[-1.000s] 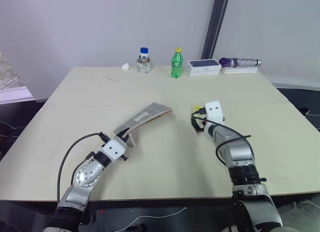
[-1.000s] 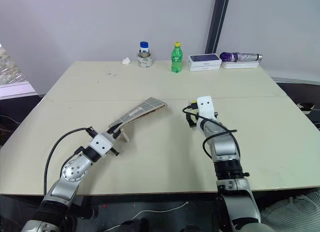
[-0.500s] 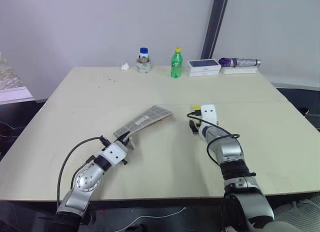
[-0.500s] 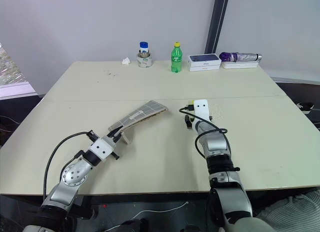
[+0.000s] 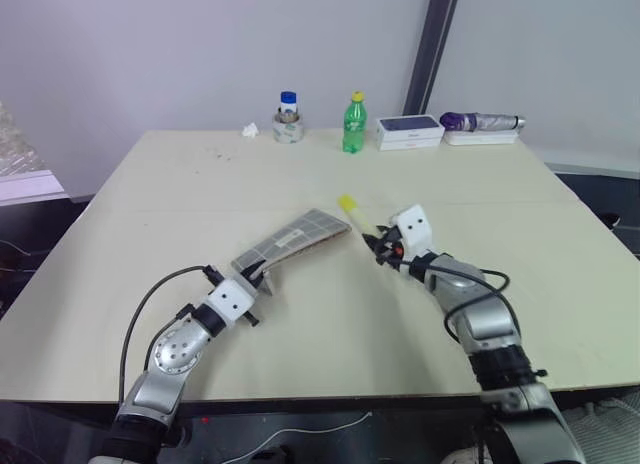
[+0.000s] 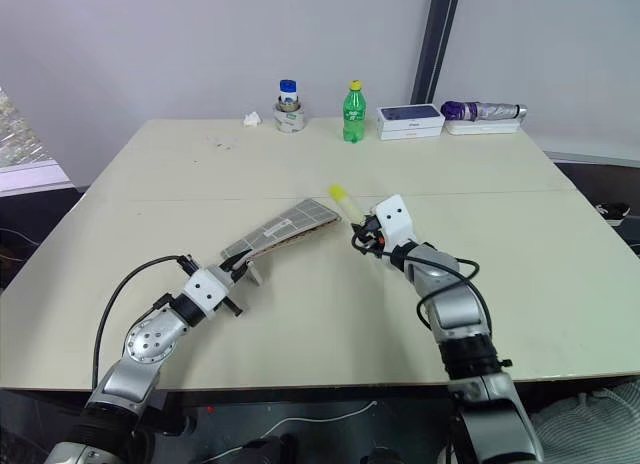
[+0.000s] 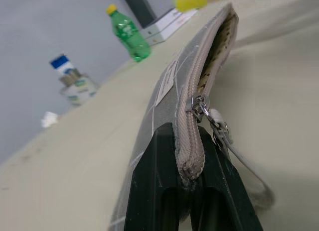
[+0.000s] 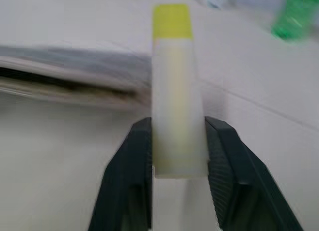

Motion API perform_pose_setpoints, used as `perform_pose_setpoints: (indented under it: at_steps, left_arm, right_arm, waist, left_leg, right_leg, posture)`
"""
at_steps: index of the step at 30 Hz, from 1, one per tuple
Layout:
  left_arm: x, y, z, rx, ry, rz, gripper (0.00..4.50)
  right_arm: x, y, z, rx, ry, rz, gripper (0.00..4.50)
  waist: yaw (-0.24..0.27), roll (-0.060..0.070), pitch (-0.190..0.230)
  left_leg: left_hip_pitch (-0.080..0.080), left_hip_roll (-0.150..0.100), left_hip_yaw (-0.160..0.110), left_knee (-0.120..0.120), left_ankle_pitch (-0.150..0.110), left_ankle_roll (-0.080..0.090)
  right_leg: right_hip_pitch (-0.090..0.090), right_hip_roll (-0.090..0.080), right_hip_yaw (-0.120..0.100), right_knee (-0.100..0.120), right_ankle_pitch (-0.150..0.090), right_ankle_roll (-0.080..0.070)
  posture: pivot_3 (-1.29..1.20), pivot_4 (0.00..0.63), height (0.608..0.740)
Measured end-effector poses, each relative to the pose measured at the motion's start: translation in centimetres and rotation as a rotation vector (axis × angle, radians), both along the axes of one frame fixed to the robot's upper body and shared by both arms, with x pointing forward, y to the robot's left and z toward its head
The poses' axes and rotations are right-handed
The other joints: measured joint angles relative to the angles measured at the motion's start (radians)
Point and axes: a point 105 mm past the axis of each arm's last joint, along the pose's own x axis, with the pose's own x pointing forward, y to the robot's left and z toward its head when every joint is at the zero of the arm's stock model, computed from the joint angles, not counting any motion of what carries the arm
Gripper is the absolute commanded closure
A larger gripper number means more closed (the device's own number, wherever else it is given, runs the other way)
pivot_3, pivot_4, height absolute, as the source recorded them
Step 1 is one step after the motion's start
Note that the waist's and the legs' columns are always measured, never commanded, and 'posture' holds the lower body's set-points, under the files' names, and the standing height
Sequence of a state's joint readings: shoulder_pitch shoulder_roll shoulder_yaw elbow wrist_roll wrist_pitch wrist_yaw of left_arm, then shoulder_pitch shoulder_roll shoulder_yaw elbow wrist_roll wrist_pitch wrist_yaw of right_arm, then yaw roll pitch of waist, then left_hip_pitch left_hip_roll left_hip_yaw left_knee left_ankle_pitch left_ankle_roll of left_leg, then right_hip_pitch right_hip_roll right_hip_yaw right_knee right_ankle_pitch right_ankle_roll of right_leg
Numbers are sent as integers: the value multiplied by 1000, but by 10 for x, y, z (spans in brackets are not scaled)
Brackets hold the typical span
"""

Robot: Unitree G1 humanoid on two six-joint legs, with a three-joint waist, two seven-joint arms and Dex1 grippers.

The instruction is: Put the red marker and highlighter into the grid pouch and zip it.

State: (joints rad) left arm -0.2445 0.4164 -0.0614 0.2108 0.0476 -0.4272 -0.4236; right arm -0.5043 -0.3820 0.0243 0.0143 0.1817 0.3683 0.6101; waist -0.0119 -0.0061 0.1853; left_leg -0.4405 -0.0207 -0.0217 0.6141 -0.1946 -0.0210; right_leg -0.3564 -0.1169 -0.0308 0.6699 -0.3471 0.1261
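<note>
The highlighter (image 8: 175, 91) is clamped between the fingers of the right claw (image 6: 362, 238), yellow cap outward (toward the pouch mouth). The grid pouch (image 5: 296, 240) is pinched at its zip end by the closed left claw (image 5: 256, 284), raised off the counter (image 5: 330, 324).

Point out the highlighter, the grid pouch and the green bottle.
highlighter (image 8: 175, 86): right wrist view, pale barrel.
grid pouch (image 5: 300, 239): left eye view, grey side panel.
green bottle (image 6: 353, 117): right eye view, body.

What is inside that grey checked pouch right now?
The grid pouch gapes open at its far end, showing only pale speckled lining. Deeper inside is hidden by the fabric, so whether the red marker is there cannot be seen.
</note>
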Motion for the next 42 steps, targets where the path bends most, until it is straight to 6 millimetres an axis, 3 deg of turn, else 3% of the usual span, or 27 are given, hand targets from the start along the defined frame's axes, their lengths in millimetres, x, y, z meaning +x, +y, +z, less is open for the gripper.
perform_pose_setpoints:
  at_steps: [3,6,10,15,23,29,36,42]
  left_arm:
    - [1,1,3,-36,39,-33,4500]
    - [1,1,3,-24,55,-56,4500]
    - [2,0,6,-20,49,-64,4500]
    - [-1,-2,3,-14,54,-71,4500]
    - [-5,1,-2,62,44,-75,4500]
    - [-7,3,-3,129,39,-93,4500]
    - [-12,4,1,302,51,-214,4500]
    - [-13,7,8,401,85,-307,4500]
  right_arm:
    - [-35,-4,-4,-52,12,154,3636]
    - [-53,-5,-16,-67,68,216,3636]
    - [-49,-6,-20,-114,56,177,3636]
    - [-34,10,-20,-54,37,141,3636]
    - [-24,11,-19,-71,22,118,3636]
    - [-29,30,-26,-197,-20,203,3636]
    - [-18,32,-19,-374,-76,198,3636]
    - [-27,40,-34,-557,-47,289,3636]
  waist:
    - [3,0,0]
    - [-2,0,0]
    - [-2,0,0]
    - [-1,0,0]
    - [1,-1,0]
    - [0,-1,0]
    - [0,0,0]
    - [-1,0,0]
  left_leg:
    - [0,0,-2,1,0,0]
    - [0,0,-2,1,0,0]
    - [1,0,-2,1,1,-1]
    - [1,0,-2,1,2,-3]
    - [0,0,-2,1,1,-2]
    - [0,0,-2,1,1,-1]
    - [0,-1,-2,1,2,-3]
    - [0,0,-2,1,1,-1]
  right_leg:
    - [1,0,-1,-1,0,0]
    - [1,0,-1,0,0,0]
    - [1,1,-1,0,0,0]
    - [1,1,-1,0,0,0]
    - [1,1,-1,0,0,0]
    - [1,1,-1,1,0,0]
    - [0,1,-1,1,0,0]
    - [0,1,-1,1,0,0]
  posture:
    - [0,150,740]
    - [0,150,740]
    - [0,150,740]
    - [0,150,740]
    - [0,150,740]
    - [0,150,740]
    - [0,150,740]
    - [0,150,740]
